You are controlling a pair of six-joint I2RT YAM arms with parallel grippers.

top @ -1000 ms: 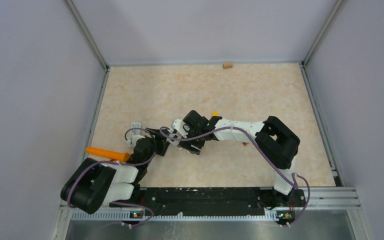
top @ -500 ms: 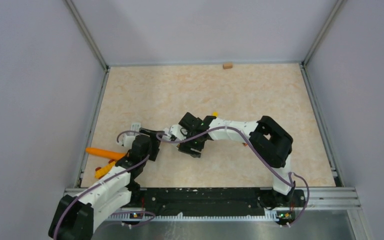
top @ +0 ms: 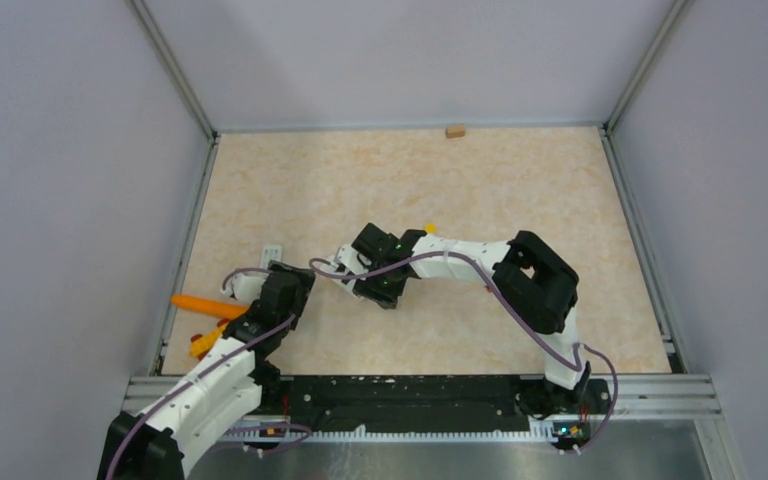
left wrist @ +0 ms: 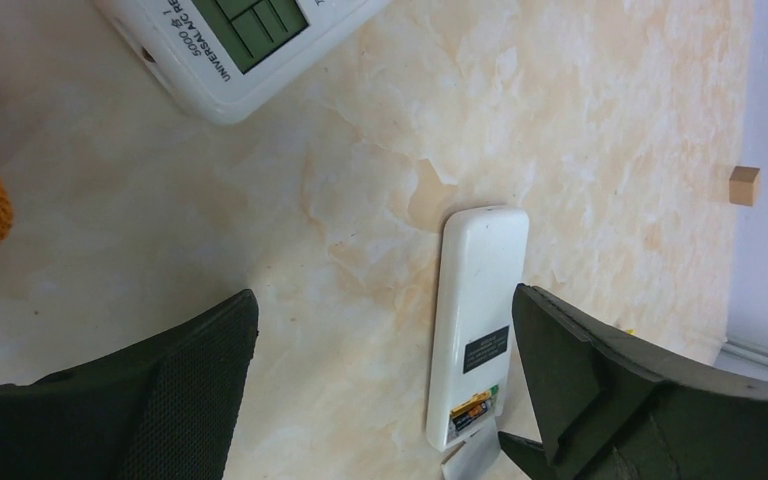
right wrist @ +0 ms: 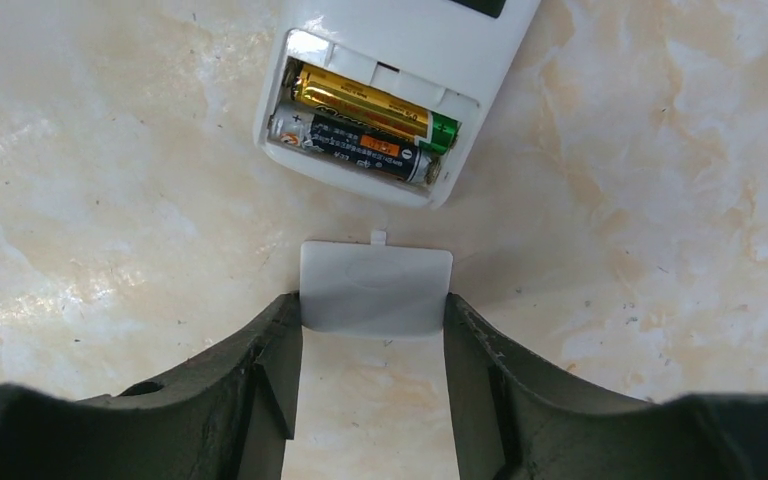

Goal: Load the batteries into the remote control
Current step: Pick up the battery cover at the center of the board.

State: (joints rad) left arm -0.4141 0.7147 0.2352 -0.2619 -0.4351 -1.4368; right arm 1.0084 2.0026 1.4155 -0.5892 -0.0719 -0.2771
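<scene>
The remote control [left wrist: 477,300] lies back up on the table, its battery recess open at the near end. Two batteries sit side by side in the recess, a gold one [right wrist: 360,98] and a black-and-orange one [right wrist: 355,148]. My right gripper [right wrist: 372,310] is shut on the loose white battery cover [right wrist: 376,285], which lies flat just short of the recess, its tab pointing at it. My left gripper [left wrist: 380,310] is wide open and holds nothing; the remote lies just inside its right finger [left wrist: 580,370]. In the top view the right gripper hides most of the remote.
A second white remote with a screen [left wrist: 230,40] lies to the left. An orange cylinder [top: 210,305] and a yellow toy with red wheels lie near the left wall. A tan block [top: 455,130] rests against the back wall.
The left arm drew back toward the near left corner and its gripper opened wide. The right gripper barely moved and narrowed onto the battery cover.
</scene>
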